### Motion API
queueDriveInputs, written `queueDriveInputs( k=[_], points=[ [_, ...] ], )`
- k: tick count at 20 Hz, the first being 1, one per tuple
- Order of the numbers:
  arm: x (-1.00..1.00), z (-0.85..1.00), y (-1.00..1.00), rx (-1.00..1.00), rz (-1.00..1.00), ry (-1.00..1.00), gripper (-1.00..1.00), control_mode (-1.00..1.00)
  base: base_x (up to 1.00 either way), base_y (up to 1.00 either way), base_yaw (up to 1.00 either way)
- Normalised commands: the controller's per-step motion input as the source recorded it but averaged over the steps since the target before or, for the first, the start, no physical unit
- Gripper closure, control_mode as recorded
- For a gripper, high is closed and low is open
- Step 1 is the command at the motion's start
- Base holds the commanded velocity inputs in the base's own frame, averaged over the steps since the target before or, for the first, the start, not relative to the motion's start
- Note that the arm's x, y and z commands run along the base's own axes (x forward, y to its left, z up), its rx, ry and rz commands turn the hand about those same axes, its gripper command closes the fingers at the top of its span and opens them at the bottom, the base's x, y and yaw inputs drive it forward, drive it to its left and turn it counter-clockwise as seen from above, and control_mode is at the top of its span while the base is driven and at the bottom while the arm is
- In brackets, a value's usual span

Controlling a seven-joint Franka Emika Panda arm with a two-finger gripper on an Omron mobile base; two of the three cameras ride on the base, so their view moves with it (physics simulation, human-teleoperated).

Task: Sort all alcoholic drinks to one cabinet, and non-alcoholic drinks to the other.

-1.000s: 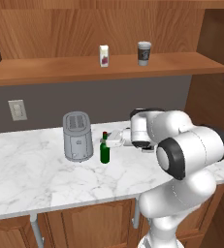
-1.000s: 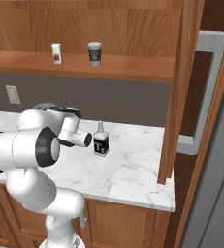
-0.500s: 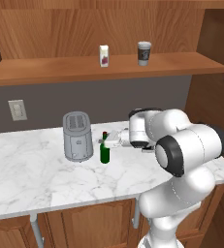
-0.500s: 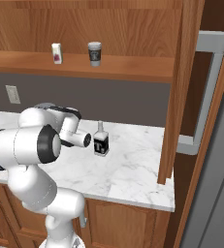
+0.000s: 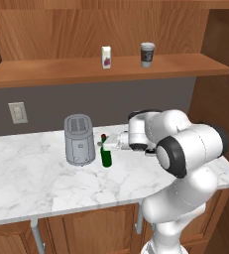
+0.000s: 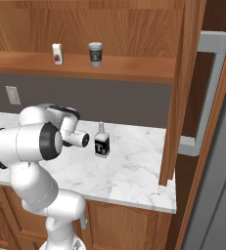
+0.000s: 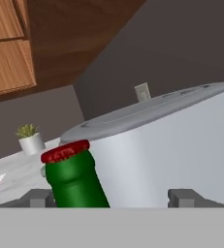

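The slim dark-green bottle (image 5: 105,156) with a red cap (image 7: 65,151) stands on the marble counter just right of the grey toaster (image 5: 79,140). My gripper (image 5: 107,144) reaches sideways to its neck. In the hand view the bottle (image 7: 77,182) rises between my fingertips (image 7: 38,198), nearer the left one, and the gripper (image 7: 109,197) is open with a wide gap on the right. The clear squarish bottle (image 6: 101,142) with a black label stands on the counter right of the arm. On the shelf stand the white carton (image 5: 106,56) and the coffee cup (image 5: 147,54).
The toaster (image 7: 171,145) stands close to the left of the green bottle. A wall outlet (image 5: 18,112) is on the grey backsplash, and a small potted plant (image 7: 30,137) stands far along the counter. A wooden cabinet side (image 6: 175,93) bounds the counter at the right.
The arm has barely shifted; the hand stays at the green bottle's neck. The green bottle has tipped slightly to the left; the other bottle, carton and cup have not moved.
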Motion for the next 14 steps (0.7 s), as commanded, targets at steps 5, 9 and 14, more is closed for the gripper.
queueDriveInputs(
  k=[5, 9, 14],
  points=[
    [0.02, 0.02, 0.01, 0.02, 0.00, 0.00, 1.00, -1.00, 0.00, 0.00, 0.00],
    [-0.11, 0.38, -0.09, 0.02, -0.03, -0.01, 1.00, -1.00, 0.00, 0.00, 0.00],
    [-0.16, 0.78, -0.04, 0.00, -0.05, -0.03, 1.00, -1.00, 0.00, 0.00, 0.00]
  ],
)
